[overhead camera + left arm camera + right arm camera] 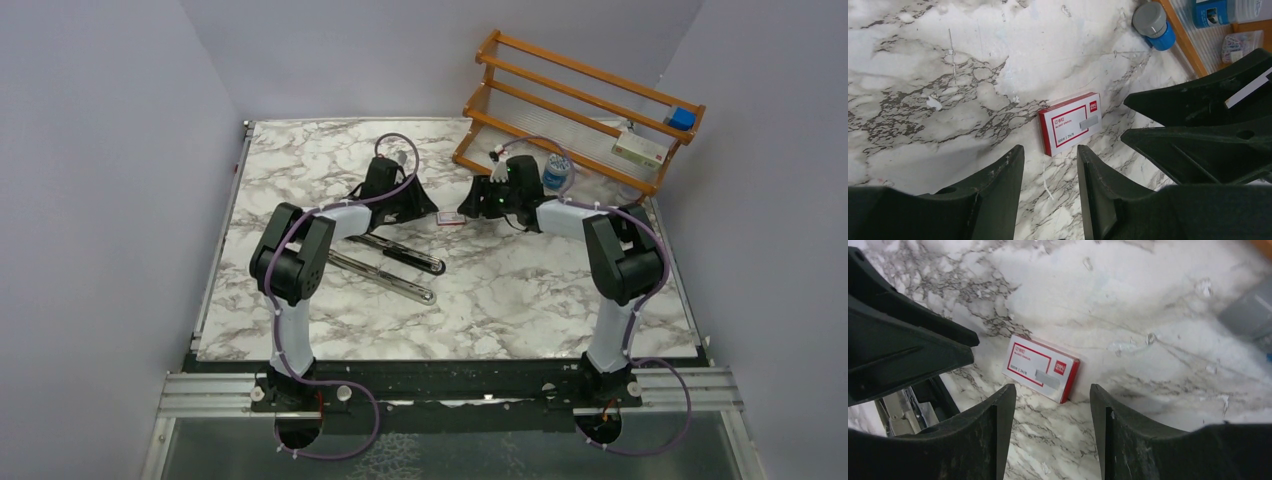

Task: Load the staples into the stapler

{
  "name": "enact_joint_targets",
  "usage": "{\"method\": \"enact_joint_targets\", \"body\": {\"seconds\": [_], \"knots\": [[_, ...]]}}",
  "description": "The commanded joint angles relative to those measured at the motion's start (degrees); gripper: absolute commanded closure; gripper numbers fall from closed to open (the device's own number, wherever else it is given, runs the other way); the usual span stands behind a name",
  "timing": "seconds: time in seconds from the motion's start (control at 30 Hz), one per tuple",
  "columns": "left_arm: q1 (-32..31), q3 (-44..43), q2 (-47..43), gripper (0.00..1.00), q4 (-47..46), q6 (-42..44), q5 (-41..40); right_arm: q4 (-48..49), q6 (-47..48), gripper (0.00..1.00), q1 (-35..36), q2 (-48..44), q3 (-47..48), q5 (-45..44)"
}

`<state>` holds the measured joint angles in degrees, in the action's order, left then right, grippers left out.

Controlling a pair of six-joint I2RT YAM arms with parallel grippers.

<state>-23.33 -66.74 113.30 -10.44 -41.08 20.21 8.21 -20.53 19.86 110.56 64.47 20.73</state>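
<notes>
The stapler [392, 263] lies swung open on the marble table, its black arm and silver channel splayed to the right of my left arm. A corner of the stapler [904, 413] shows in the right wrist view. The staples box [450, 219], pink-red with a white label, lies flat between my two grippers. My left gripper [1049, 156] is open just short of the box [1070, 123], with nothing between its fingers. My right gripper [1051, 393] faces it from the other side, open and empty, the box [1042, 368] just beyond its tips. No loose staple strips show.
A wooden rack [580, 105] stands at the back right and holds a white box [640, 150] and a blue item [682, 118]. A blue-capped bottle [557, 173] lies by the rack's front rail, close behind my right gripper. Grey walls enclose the table.
</notes>
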Motion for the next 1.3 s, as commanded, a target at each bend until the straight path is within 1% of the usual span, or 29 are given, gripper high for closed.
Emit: {"method": "enact_joint_targets", "body": {"seconds": [0.0, 0.07, 0.17, 0.23, 0.27, 0.3, 0.37, 0.4, 0.43, 0.53, 0.77, 0.9, 1.1, 1.27], "knots": [[0.0, -3.1, 0.8, 0.54, 1.8, 1.8, 1.4, 11.6, 9.2, 0.40, -0.3, -1.2, -1.3, 5.1], [0.1, -4.2, 0.9, 0.55, 3.3, 2.6, 1.3, 14.9, 12.8, 0.39, -0.3, -1.9, -1.7, 6.1], [0.3, -5.6, 1.1, 0.55, 4.8, 3.5, 1.5, 21.3, 15.3, 0.40, -0.3, -2.7, -3.6, 6.3], [0.5, -5.9, 1.4, 0.55, 5.0, 3.7, 2.0, 26.0, 19.8, 0.40, -0.4, -3.3, -5.6, 7.0], [0.6, -6.0, 1.5, 0.55, 5.1, 3.8, 2.3, 25.2, 20.7, 0.40, -0.4, -3.5, -5.5, 7.3], [0.6, -5.9, 1.6, 0.55, 5.1, 3.8, 2.5, 19.1, 22.7, 0.37, -0.6, -3.1, -3.0, 8.4], [0.6, -5.9, 1.8, 0.55, 5.2, 3.7, 2.9, 1.4, 28.3, 0.35, -1.3, 0.0, 6.8, 13.3], [0.6, -5.8, 1.8, 0.56, 5.2, 3.7, 3.2, -3.8, 30.6, 0.35, -1.5, 1.7, 10.2, 17.0], [0.6, -5.7, 1.9, 0.56, 5.2, 3.6, 3.5, -6.1, 31.1, 0.35, -1.6, 3.1, 12.6, 18.6], [0.6, -5.9, 1.9, 0.56, 5.9, 3.9, 3.6, -8.8, 30.4, 0.35, -1.6, 6.0, 15.0, 18.4], [0.6, -6.2, 1.8, 0.57, 6.5, 4.2, 3.5, -10.5, 25.5, 0.35, -1.6, 9.4, 17.8, 15.9], [0.7, -6.6, 2.1, 0.60, 7.3, 4.6, 3.1, -11.6, 23.9, 0.35, -1.6, 10.4, 18.5, 14.7], [0.7, -7.1, 2.8, 0.61, 7.7, 4.6, 3.0, -14.3, 23.1, 0.35, -1.5, 12.9, 20.1, 15.6], [0.9, -7.5, 3.0, 0.62, 8.1, 5.1, 2.9, -14.2, 22.6, 0.35, -1.4, 14.2, 20.1, 16.2]]}}
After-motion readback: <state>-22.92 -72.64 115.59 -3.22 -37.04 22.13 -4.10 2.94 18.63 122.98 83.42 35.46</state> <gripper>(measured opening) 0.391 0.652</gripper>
